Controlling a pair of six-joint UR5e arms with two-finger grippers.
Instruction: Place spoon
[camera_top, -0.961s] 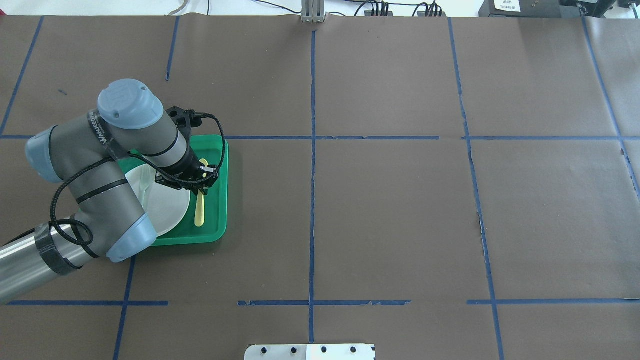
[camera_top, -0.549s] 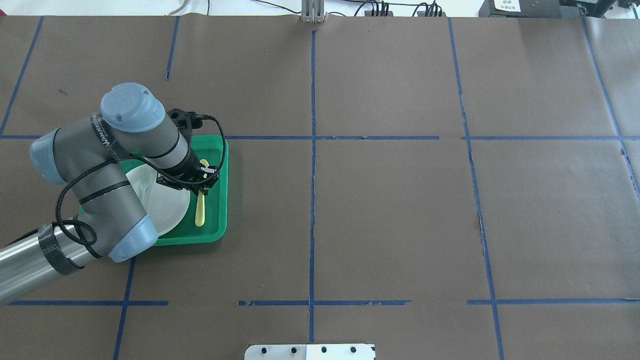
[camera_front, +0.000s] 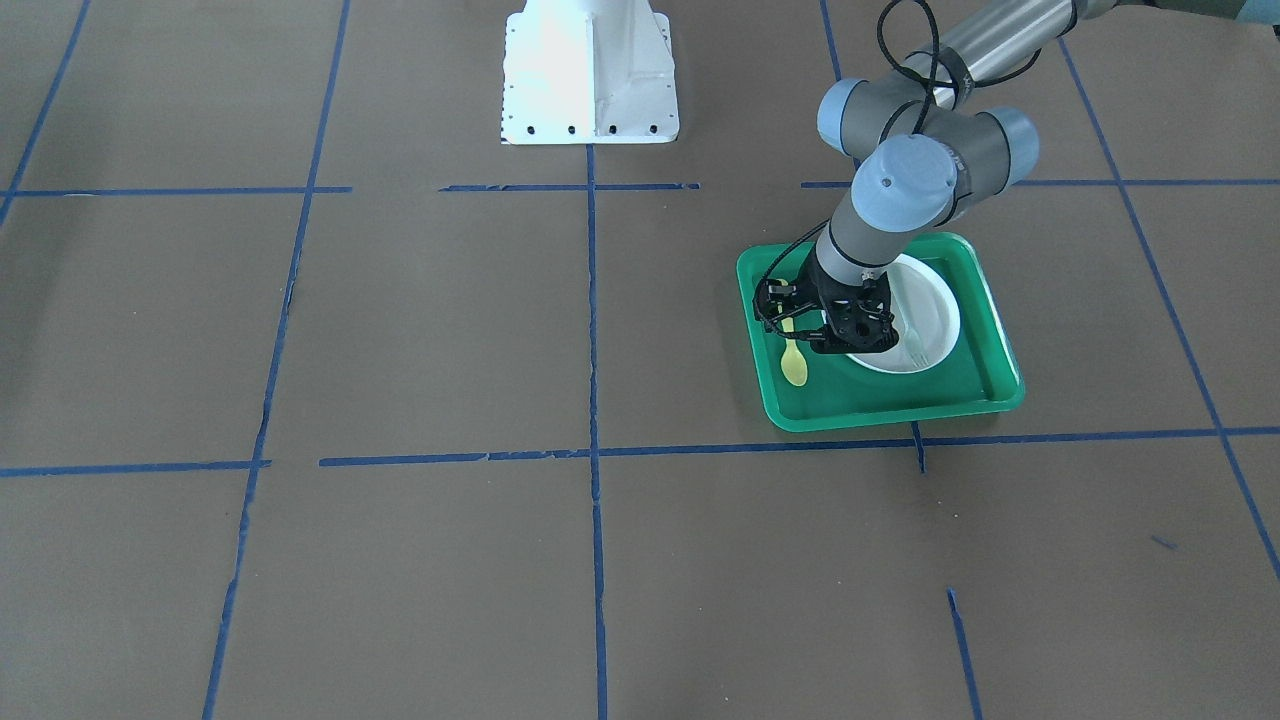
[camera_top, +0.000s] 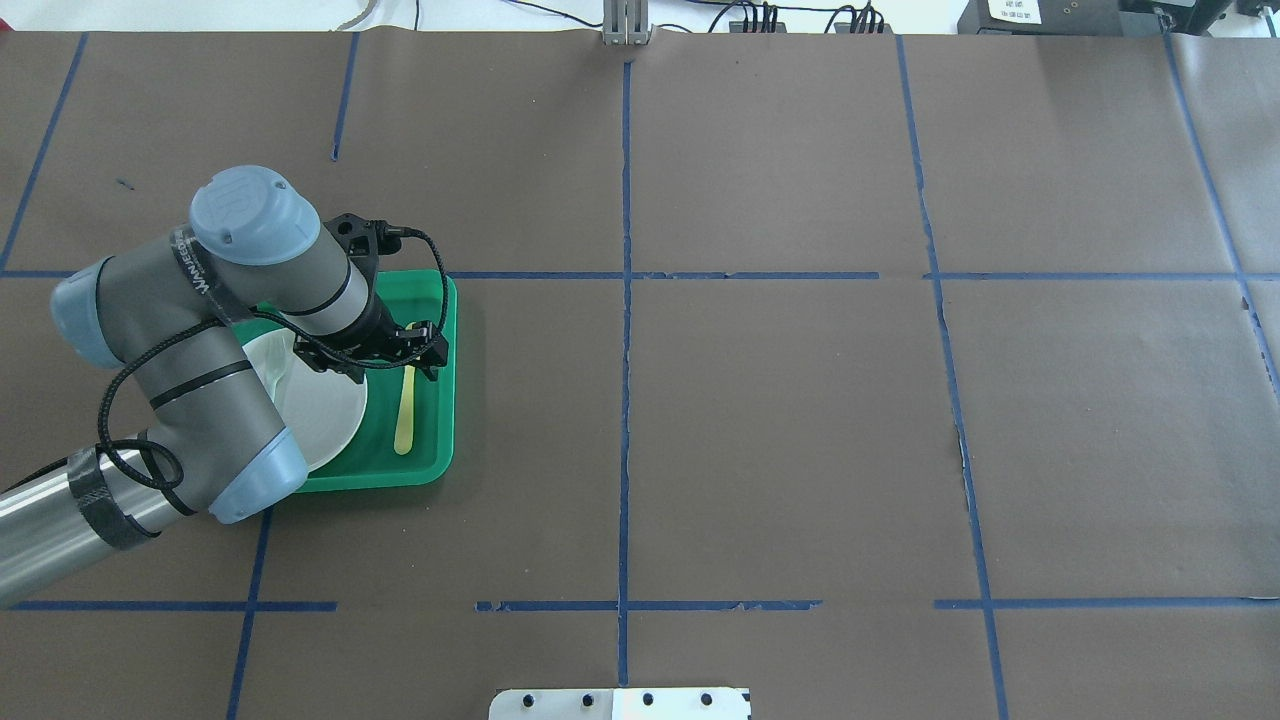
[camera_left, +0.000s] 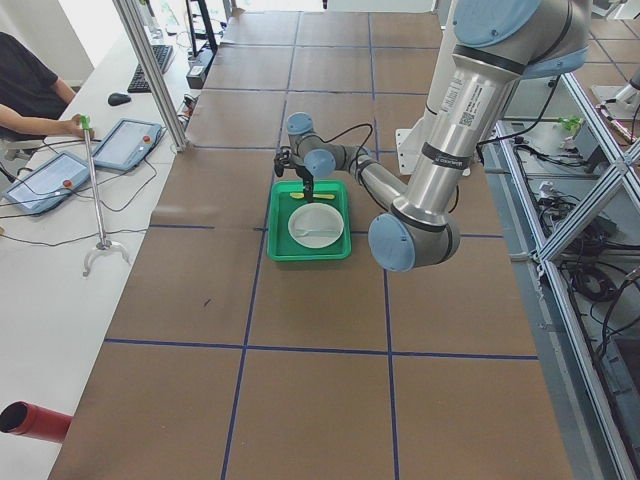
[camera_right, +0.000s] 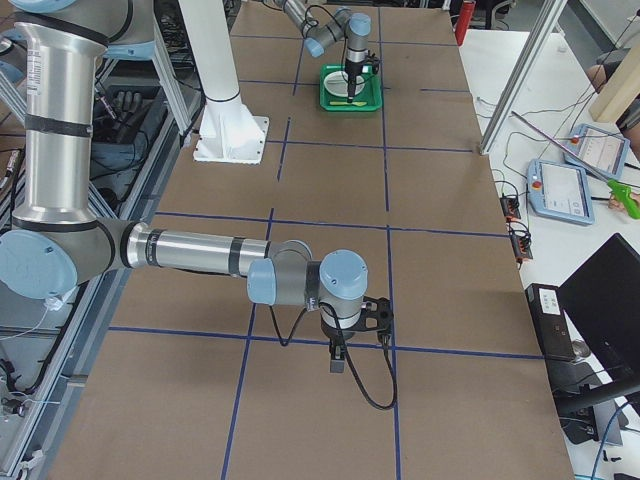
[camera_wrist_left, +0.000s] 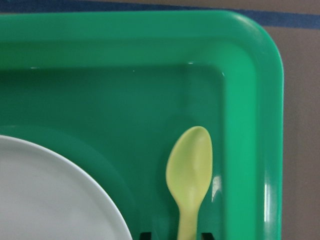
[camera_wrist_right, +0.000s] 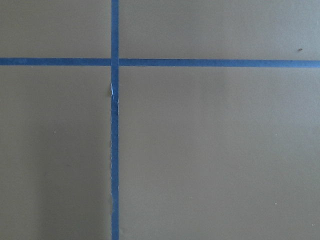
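Looking across the overhead view, you see the white plate (camera_top: 325, 415) on the left, then the spoon (camera_top: 403, 420) lying flat in the green tray (camera_top: 449, 420), just beside it. The left gripper (camera_top: 410, 362) looks open, I think, with one finger on each side of the spoon. Placing seems done; only backing away is left. You cannot tell with the right gripper (camera_right: 338, 362).

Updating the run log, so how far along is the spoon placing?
Done: the spoon lies flat in the green tray, beside the white plate, not on it. In hand: nothing; the left tool hovers over the handle, with its fingers apart on either side in the wrist view. Left: probably only lifting the arm clear.
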